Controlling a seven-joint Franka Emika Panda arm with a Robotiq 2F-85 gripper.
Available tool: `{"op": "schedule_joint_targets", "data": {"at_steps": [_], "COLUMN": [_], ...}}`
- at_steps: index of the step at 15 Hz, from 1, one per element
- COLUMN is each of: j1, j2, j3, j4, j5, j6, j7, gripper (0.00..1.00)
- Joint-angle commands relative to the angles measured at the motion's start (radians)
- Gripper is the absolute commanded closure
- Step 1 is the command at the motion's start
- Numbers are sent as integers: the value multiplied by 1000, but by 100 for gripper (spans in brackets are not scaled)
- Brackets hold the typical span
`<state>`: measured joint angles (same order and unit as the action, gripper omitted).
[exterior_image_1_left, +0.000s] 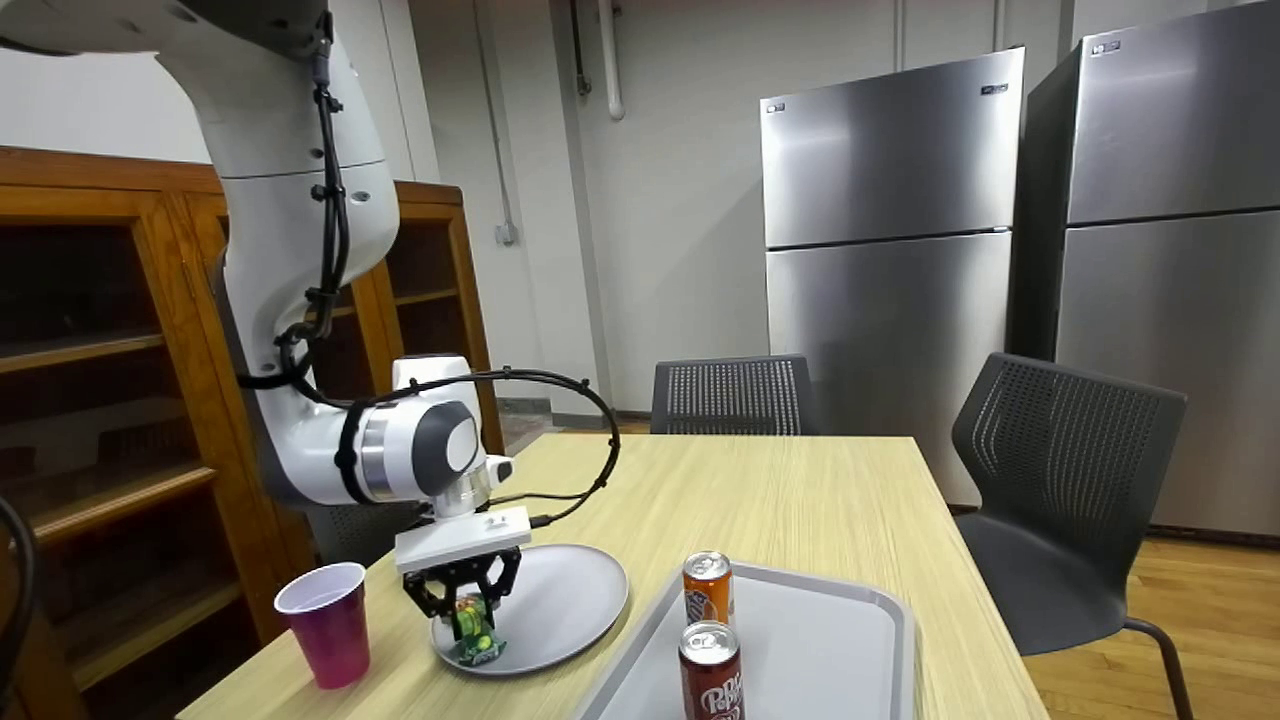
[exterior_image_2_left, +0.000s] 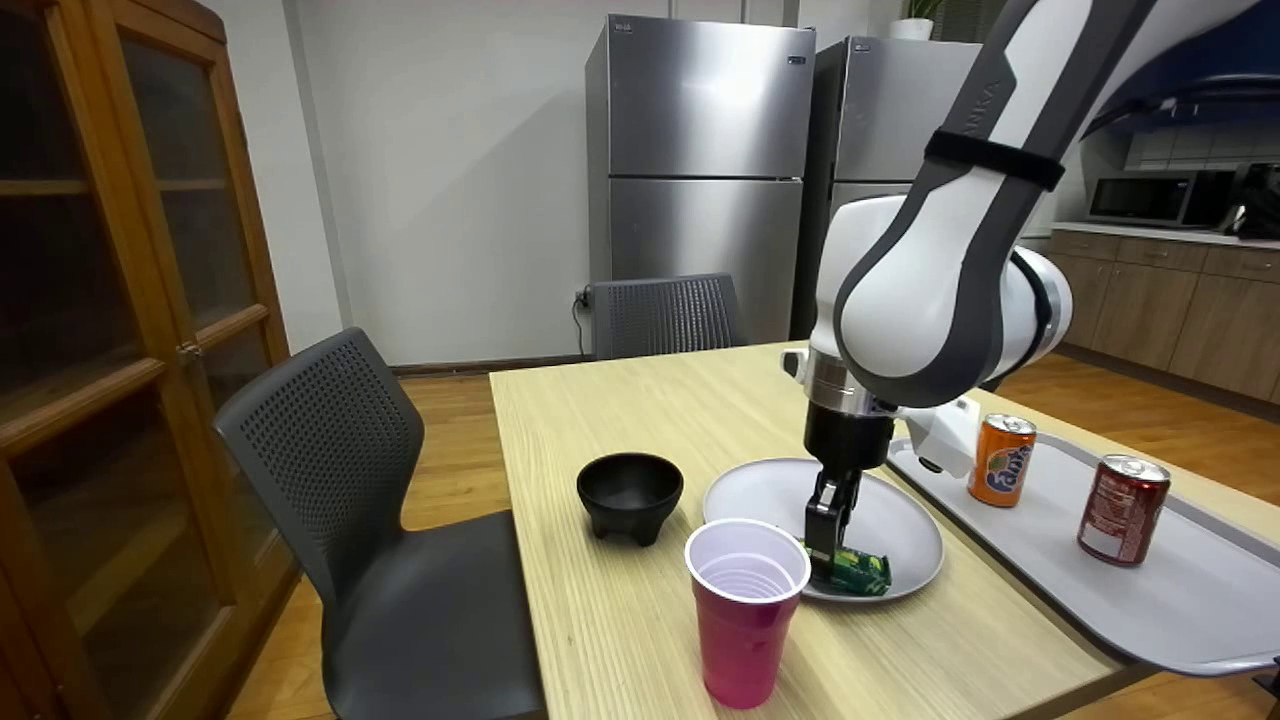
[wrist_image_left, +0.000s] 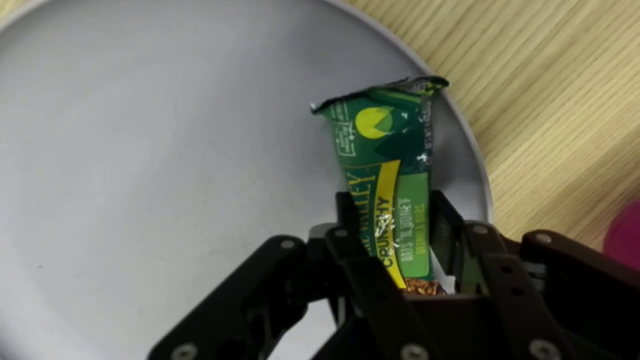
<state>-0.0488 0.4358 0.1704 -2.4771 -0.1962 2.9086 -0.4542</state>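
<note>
Going left to right in an exterior view: wooden cabinet (exterior_image_2_left: 140, 380) with glass doors, then a dark gray chair (exterior_image_2_left: 420, 600) at the side of a pale wood table (exterior_image_2_left: 570, 410). Black footed bowl (exterior_image_2_left: 630, 490) upright on the tabletop. Steel fridge (exterior_image_2_left: 705, 180) behind. Next, magenta cup (exterior_image_2_left: 745, 640), upright, white inside, standing near the gray plate (exterior_image_2_left: 755, 490); a strip of tabletop shows between them. Gripper (wrist_image_left: 393, 202) points down over the plate, clamped on a green granola bar (wrist_image_left: 382, 135): one finger against each long edge. Bar lies on the plate close to the rim, one wrapper corner overlapping it as the wrist view has it. Label reads CRUNCHY, OATS 'N HONEY; a finger hides part of the brand name. Right of the plate: gray tray (exterior_image_2_left: 1190, 610) on the table, carrying an orange Fanta can (exterior_image_2_left: 1002, 460) and a dark red soda can (exterior_image_2_left: 1125, 510), both upright, apart from each other. Far right, microwave (exterior_image_2_left: 1140, 197) on the back counter (exterior_image_2_left: 1130, 232).
</note>
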Motion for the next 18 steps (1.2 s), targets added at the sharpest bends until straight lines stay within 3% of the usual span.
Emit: {"op": "schedule_joint_targets", "data": {"at_steps": [1,10,18], "j1": [-41,-124,-114], "j2": [-32,-189,-294], "j3": [43,116,86], "j4": [-12,-141,-277], "j5": [10,50,84], "j6": [-3,18,59], "j7": [-34,-120,-153], "gripper": [87,87,87]}}
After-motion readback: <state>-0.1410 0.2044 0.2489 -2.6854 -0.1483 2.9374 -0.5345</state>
